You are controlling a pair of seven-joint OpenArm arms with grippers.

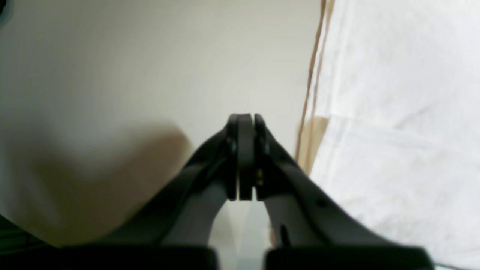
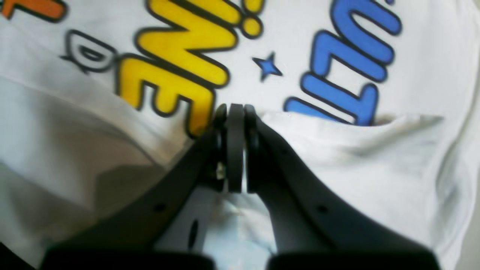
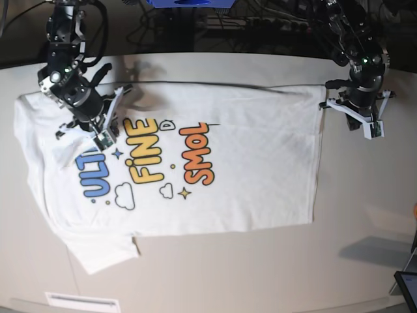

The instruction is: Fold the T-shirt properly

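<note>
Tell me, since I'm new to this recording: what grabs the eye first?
The large white cloth T-shirt spread print-up across the beige table, with blue, yellow and orange lettering. The right gripper hangs shut over its collar end; the left gripper sits shut beside the hem.

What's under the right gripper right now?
The right gripper, jaws shut, hangs over the T-shirt: a white fold covers the ends of the blue and yellow words. The table beneath is hidden.

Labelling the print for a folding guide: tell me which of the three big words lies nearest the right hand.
The blue "ULTRA" word, nearest the collar end of the T-shirt; the right hand hovers just above it. Yellow "FINE" and orange "SMOL" lie farther off.
</note>
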